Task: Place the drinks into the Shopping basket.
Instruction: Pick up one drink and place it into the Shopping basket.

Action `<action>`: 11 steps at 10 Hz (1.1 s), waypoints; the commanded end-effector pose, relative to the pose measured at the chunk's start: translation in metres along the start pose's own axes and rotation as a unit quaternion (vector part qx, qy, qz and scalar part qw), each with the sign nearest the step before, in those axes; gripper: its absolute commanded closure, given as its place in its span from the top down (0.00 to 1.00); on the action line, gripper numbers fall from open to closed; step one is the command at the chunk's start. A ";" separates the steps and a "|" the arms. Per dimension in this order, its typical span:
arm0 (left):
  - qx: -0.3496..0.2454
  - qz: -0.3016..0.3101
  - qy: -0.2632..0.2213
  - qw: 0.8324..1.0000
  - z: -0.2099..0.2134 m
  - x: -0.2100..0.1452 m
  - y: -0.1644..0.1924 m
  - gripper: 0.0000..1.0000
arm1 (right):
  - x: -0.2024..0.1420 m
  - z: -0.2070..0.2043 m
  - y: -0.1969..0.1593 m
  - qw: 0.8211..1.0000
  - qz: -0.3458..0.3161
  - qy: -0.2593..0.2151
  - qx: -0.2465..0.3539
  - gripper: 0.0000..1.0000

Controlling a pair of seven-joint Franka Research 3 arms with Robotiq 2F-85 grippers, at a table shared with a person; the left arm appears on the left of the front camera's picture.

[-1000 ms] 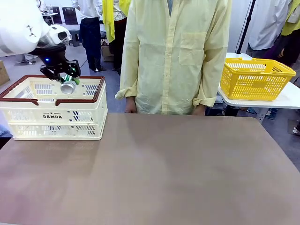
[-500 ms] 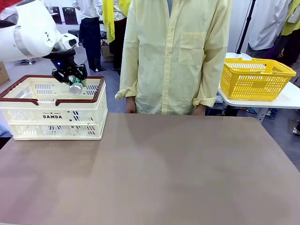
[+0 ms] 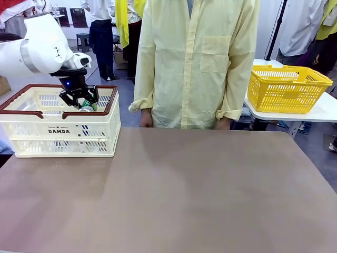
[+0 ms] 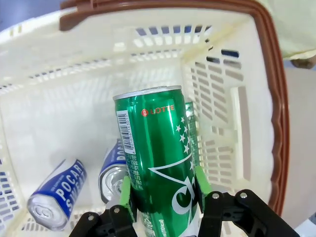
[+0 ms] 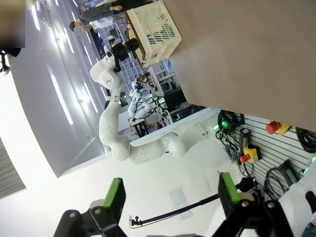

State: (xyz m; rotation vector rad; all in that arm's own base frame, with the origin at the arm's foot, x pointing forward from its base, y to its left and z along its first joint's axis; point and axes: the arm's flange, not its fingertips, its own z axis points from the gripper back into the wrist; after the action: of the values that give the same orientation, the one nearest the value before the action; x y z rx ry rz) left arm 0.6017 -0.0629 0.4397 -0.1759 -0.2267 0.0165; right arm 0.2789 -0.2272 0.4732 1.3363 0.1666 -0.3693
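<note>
Here the left hand (image 4: pixel 165 190) grips a green can (image 4: pixel 158 158) inside the white crate (image 4: pixel 247 128), above two blue cans (image 4: pixel 57 195); the right hand (image 5: pixel 170 195) gapes wide.

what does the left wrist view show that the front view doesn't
Left wrist view alone: two blue cans lying on the basket floor, plus the "LOTTE" print on the green can gripped between the green pads.

Front view alone: the person behind the table, a yellow mesh basket, and the "DAMDA" lettering.

Both: the left end effector shut on the green can, lowered inside the Shopping basket.
</note>
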 end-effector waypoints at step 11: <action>-0.010 0.010 0.016 1.000 -0.016 -0.004 0.003 1.00 | 0.000 -0.001 0.001 1.000 0.003 -0.004 -0.001 1.00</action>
State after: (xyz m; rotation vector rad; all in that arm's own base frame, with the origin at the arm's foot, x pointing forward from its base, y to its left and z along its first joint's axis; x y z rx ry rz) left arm 0.6010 -0.0645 0.4252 -0.1796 -0.1946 0.0196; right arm 0.2789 -0.2272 0.4732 1.3363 0.1665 -0.3692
